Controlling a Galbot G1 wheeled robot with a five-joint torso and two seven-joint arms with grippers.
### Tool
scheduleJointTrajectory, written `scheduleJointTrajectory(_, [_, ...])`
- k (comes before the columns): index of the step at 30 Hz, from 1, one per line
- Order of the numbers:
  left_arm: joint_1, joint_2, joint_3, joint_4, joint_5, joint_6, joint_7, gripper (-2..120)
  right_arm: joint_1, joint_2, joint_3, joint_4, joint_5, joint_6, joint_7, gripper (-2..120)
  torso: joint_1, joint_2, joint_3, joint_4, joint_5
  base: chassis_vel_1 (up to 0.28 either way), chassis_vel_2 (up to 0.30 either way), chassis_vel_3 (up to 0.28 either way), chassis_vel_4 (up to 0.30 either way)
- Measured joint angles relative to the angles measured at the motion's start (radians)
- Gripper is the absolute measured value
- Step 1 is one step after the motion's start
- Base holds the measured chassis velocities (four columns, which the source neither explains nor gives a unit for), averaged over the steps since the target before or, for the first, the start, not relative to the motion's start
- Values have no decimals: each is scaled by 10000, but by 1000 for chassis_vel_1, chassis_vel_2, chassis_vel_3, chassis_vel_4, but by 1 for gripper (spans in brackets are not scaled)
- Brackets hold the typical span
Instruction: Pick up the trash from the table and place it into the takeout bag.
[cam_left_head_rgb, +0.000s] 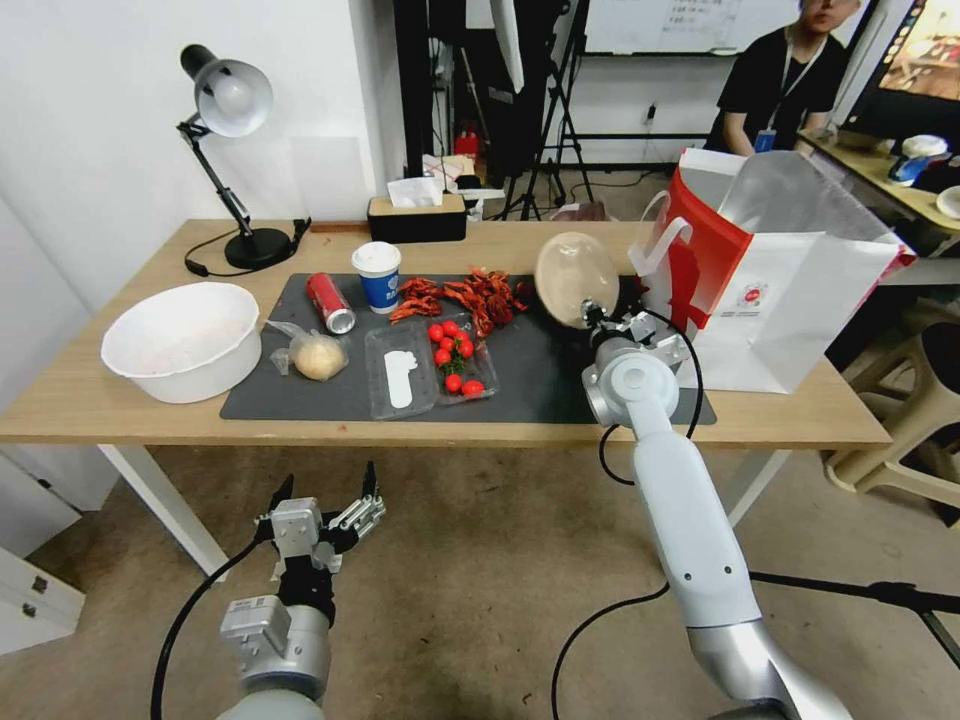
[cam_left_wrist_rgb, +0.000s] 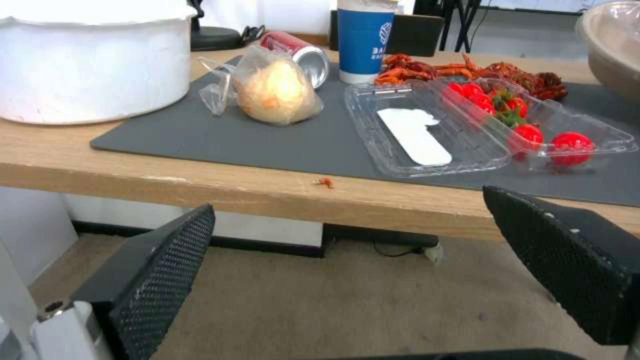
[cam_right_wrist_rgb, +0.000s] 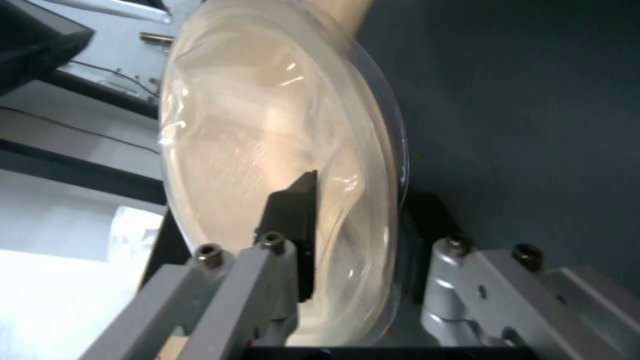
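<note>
The left gripper (cam_left_head_rgb: 325, 505) hangs wide open and empty below the desk's (cam_left_head_rgb: 120, 400) front edge. Farther in, the right gripper (cam_left_head_rgb: 590, 318) pinches the bowl's (cam_left_head_rgb: 575, 278) rim, holding it on edge above the mat (cam_left_head_rgb: 540, 380), beside the bag (cam_left_head_rgb: 790, 300) at the right end.

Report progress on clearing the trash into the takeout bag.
Done: nothing can be seen inside the takeout bag from here. In hand: the right gripper grips the round lidded bowl, tilted on edge above the mat beside the bag. Left: the red soda can, blue-and-white paper cup and bagged bun lie on the table. The left gripper waits open below the table edge.
</note>
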Motion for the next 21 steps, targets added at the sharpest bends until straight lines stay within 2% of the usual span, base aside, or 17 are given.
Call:
scheduleJointTrajectory(7, [2, 27, -25, -27, 3, 0, -19, 100, -42, -140, 0, 82, 16, -97, -82, 6, 0, 0, 0, 1, 2, 0, 0, 0, 0])
scheduleJointTrajectory(14, [44, 12, -21, -89, 22, -8, -42, 100, -238, -504, -345, 798, -637, -120, -597, 6, 0, 0, 0, 1, 1, 0, 0, 0, 0])
scheduleJointTrajectory(17, [51, 2, -8, -92, 39, -22, -57, 100, -501, -1054, -935, 1447, -2210, -171, -1237, 6, 0, -1, 0, 0, 1, 0, 0, 0, 0])
scheduleJointTrajectory(18, [51, 2, -8, -92, 39, -22, -57, 100, -501, -1054, -935, 1447, -2210, -171, -1237, 6, 0, -1, 0, 0, 1, 0, 0, 0, 0])
scheduleJointTrajectory(21, [64, -15, -12, -112, 43, -58, -95, 100, -595, -1986, -1626, 1882, -5493, 70, -2256, 6, 0, 0, 0, 0, 2, 0, 0, 0, 0])
